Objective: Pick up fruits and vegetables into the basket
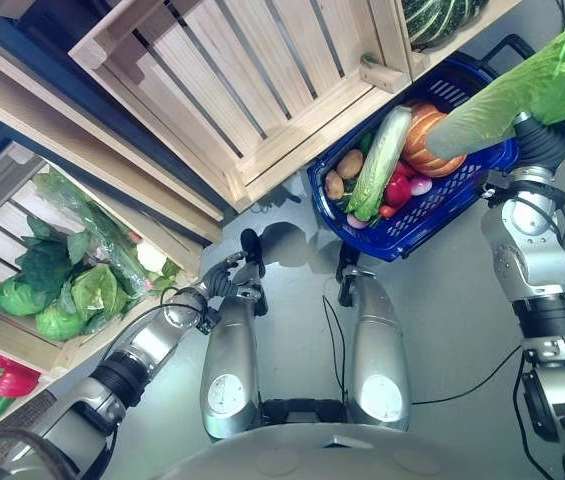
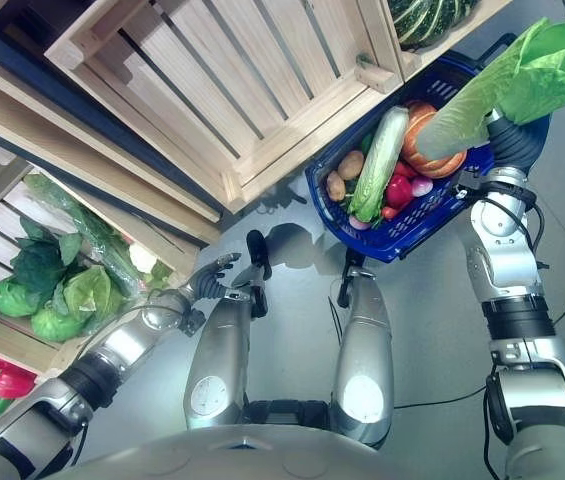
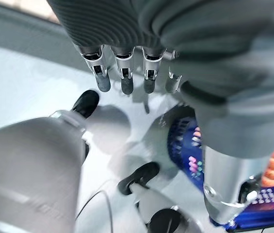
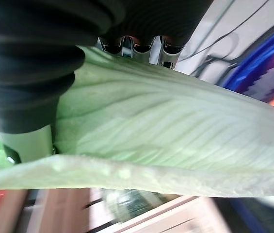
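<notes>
Right robot hand (image 4: 141, 43) is wrapped round a long leafy cabbage (image 1: 522, 95), its pale stalk end poised over the blue basket (image 1: 462, 190). Looks light, floppy and bruisable, so mid-stalk grip suits. Left robot hand (image 2: 217, 275) hangs open, low.
</notes>
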Controlling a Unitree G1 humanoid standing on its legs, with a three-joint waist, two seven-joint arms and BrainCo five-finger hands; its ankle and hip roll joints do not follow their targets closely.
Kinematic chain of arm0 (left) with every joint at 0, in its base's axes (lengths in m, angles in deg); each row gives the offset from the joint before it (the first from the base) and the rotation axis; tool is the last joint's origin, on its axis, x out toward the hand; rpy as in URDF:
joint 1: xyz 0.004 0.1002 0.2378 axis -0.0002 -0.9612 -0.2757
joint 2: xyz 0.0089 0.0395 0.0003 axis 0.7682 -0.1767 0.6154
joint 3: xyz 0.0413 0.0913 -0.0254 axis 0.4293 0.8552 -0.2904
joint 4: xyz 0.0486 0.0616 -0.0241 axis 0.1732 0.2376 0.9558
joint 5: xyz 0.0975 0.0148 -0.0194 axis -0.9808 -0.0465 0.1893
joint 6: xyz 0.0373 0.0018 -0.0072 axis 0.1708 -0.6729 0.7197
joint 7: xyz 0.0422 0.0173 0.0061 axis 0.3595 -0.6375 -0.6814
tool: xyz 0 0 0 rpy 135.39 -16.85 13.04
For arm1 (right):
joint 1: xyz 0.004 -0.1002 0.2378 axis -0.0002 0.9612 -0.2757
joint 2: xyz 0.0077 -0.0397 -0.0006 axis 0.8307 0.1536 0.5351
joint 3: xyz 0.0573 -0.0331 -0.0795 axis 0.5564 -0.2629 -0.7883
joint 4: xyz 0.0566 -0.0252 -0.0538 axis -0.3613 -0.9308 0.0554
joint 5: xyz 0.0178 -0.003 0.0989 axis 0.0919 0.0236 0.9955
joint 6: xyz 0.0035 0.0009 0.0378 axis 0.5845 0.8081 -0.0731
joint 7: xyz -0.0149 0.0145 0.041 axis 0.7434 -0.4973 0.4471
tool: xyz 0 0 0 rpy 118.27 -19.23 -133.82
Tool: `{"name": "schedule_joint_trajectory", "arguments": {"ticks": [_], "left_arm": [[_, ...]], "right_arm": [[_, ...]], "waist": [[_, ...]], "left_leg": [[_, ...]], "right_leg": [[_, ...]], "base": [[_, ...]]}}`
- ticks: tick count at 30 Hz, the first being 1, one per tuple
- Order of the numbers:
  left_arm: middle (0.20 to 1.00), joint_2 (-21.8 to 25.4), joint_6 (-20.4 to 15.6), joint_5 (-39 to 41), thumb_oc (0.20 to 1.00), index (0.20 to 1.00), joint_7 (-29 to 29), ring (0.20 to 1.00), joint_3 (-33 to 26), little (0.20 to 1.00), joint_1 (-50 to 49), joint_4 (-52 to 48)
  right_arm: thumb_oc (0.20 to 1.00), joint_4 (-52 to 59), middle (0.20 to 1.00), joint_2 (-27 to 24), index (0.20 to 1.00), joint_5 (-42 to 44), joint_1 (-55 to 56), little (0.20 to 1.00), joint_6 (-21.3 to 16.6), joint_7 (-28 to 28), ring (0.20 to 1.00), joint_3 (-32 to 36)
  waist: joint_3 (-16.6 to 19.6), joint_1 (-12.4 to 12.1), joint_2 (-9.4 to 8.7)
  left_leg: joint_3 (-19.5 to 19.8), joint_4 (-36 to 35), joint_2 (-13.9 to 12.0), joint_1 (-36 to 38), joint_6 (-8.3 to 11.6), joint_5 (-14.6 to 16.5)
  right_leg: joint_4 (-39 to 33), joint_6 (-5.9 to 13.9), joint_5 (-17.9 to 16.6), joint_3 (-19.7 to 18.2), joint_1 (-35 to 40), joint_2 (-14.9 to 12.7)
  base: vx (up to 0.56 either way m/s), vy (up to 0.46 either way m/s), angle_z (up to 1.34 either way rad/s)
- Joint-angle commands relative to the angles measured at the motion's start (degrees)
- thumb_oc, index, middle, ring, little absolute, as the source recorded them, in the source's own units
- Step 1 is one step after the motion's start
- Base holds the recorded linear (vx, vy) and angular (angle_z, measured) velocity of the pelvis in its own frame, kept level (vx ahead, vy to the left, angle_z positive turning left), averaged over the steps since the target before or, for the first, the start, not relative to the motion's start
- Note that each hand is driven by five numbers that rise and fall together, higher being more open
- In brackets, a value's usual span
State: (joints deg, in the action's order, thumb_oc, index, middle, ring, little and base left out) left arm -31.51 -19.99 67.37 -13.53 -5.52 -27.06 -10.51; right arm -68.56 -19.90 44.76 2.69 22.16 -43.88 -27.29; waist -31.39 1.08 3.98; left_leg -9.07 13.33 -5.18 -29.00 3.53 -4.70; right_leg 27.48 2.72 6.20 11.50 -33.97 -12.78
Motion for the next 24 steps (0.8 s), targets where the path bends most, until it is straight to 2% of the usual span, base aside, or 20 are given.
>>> {"name": "schedule_joint_trajectory", "arguments": {"ticks": [1,4,7,10,14,18,20,23,24], "left_arm": [[1.0,-0.6,-1.9,1.8,1.0,1.0,-1.5,1.0,3.2,1.0,-3.0,-0.7],[1.0,-1.5,-3.8,3.3,1.0,1.0,-1.5,1.0,5.8,1.0,-3.1,1.0],[1.0,-1.6,-4.7,3.9,1.0,1.0,-1.2,1.0,6.7,1.0,-2.7,1.1],[1.0,-1.5,-5.5,3.9,1.0,1.0,-0.7,1.0,8.0,1.0,-2.4,1.2],[1.0,-1.5,-7.2,4.6,1.0,1.0,-0.7,1.0,9.9,1.0,-2.2,1.4],[1.0,-1.8,-9.0,4.7,1.0,1.0,0.0,1.0,11.6,1.0,-2.2,1.6],[1.0,-2.0,-9.6,4.6,1.0,1.0,0.4,1.0,12.0,1.0,-2.3,1.9],[1.0,-2.1,-10.1,3.8,1.0,1.0,1.1,1.0,12.5,1.0,-2.5,1.9],[1.0,-2.1,-10.1,3.5,1.0,1.0,1.4,1.0,12.6,1.0,-2.6,1.9]], "right_arm": [[0.2,-2.3,0.2,-5.6,0.2,2.2,-4.5,0.2,-1.3,-1.6,0.2,-0.1],[0.2,-13.0,0.2,-4.9,0.2,7.2,-10.1,0.2,1.4,-5.9,0.2,-2.7],[0.2,-18.9,0.2,-4.5,0.2,9.8,-13.6,0.2,2.9,-9.0,0.2,-4.6],[0.2,-26.1,0.2,-3.7,0.2,13.6,-17.3,0.2,6.2,-12.8,0.2,-6.1],[0.2,-36.4,0.2,-3.3,0.2,13.4,-21.2,0.2,10.6,-15.1,0.2,-6.4],[0.2,-45.2,0.2,-3.1,0.2,9.5,-23.7,0.2,13.9,-15.3,0.2,-6.9],[0.2,-47.1,0.2,-3.0,0.2,8.2,-24.2,0.2,14.7,-14.1,0.2,-7.0],[0.2,-50.0,0.2,-2.9,0.2,7.5,-24.4,0.2,18.7,-10.6,0.2,-6.5],[0.253,-51.3,0.253,-2.9,0.253,7.8,-24.2,0.253,20.4,-9.2,0.253,-6.2]], "waist": [[1.6,-0.2,3.49],[1.6,-1.4,5.84],[1.6,-2.2,7.21],[1.6,-3.5,8.7],[1.6,-4.8,10.43],[1.6,-6.1,11.92],[1.6,-6.3,12.17],[1.6,-6.8,12.44],[1.6,-6.9,12.47]], "left_leg": [[-1.8,6.3,0.2,-2.0,-0.1,6.7],[-1.1,7.3,0.8,-3.4,0.64,7.9],[-1.0,8.0,0.9,-5.3,0.63,7.7],[-0.6,8.6,1.2,-7.4,0.59,7.5],[-0.1,8.7,1.8,-9.3,0.35,7.2],[0.3,9.0,2.2,-11.0,-0.14,7.0],[0.4,9.0,2.4,-11.2,-0.24,7.0],[0.6,9.7,2.6,-12.0,-0.56,7.2],[0.8,9.8,2.8,-12.2,-0.71,7.2]], "right_leg": [[0.5,1.78,0.3,1.6,-1.1,0.8],[3.6,1.71,3.1,0.6,-3.3,0.4],[5.4,1.26,3.7,0.5,-5.6,-0.1],[7.3,0.72,4.4,0.6,-8.0,-0.6],[8.7,0.27,4.9,0.6,-10.3,-0.9],[10.0,-0.12,5.2,0.6,-12.1,-1.1],[10.2,-0.25,5.4,0.6,-12.2,-1.1],[10.7,-0.35,5.4,0.6,-12.8,-1.2],[10.7,-0.41,5.4,0.6,-12.9,-1.1]], "base": [[0.02,0.02,0.05],[0.1,0.02,0.07],[0.02,0.004,0.05],[0.02,-0.015,0.06],[0.01,-0.009,0.08],[-0.01,-0.003,0.09],[-0.01,-0.006,0.07],[-0.02,-0.016,0.06],[-0.02,-0.007,0.06]]}}
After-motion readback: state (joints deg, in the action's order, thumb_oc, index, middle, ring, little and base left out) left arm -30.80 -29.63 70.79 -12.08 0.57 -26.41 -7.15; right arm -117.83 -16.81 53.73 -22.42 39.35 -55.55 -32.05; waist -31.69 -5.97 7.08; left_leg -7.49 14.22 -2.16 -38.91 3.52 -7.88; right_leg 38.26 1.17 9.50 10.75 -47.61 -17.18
